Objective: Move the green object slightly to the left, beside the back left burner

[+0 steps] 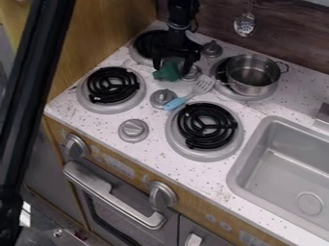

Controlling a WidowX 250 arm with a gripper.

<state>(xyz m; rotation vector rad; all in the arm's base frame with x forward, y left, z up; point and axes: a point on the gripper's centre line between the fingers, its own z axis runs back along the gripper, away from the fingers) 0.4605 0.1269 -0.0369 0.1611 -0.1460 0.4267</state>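
The black gripper (pixel 172 60) hangs over the back left part of the stove, between the back left burner and the knobs. A small green object (pixel 168 71) is directly beneath it and partly covered by it; whether it is held or only touched I cannot tell. Just right and in front of it lies a spatula (pixel 193 93) with a light blue handle and a pale slotted head, its handle end towards the front burner (pixel 207 125).
A metal pot (pixel 252 74) stands on the back right burner. Knobs (pixel 133 130) rise between the burners, and another black coil burner (pixel 113 85) is at the left. The grey sink (pixel 257 149) is at the right; a slotted spoon (pixel 244 24) hangs on the back wall.
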